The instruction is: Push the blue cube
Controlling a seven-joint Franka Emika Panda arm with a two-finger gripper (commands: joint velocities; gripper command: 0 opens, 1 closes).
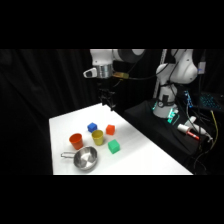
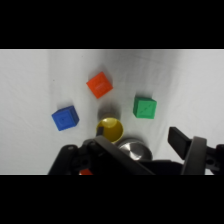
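The push has not begun, as far as the pictures show: the gripper (image 1: 106,102) hangs above the far part of the white table (image 1: 145,155), clear of everything on it, and the blue cube (image 1: 92,127) sits untouched among the other pieces. Everything remains to be done, namely coming down beside the cube and sweeping it along the surface. In the side view the blue cube lies toward the back of the cluster, just beside the yellow cup (image 1: 98,137), with the red cube (image 1: 110,130) near it on the other side, the orange cup (image 1: 76,140) and the small steel pan (image 1: 85,158) closer to the camera, and the green cube (image 1: 114,146) off toward the open table. In the wrist view the blue cube (image 2: 65,118) lies off to the left of the gripper (image 2: 145,145) and beyond it, apart from the fingers, not between them; the yellow cup (image 2: 109,129) sits almost directly ahead instead. The fingers stand parted with a wide gap and hold nothing. By my judgement, the arm needs to shift sideways toward the blue cube before lowering, or it may strike the cup.
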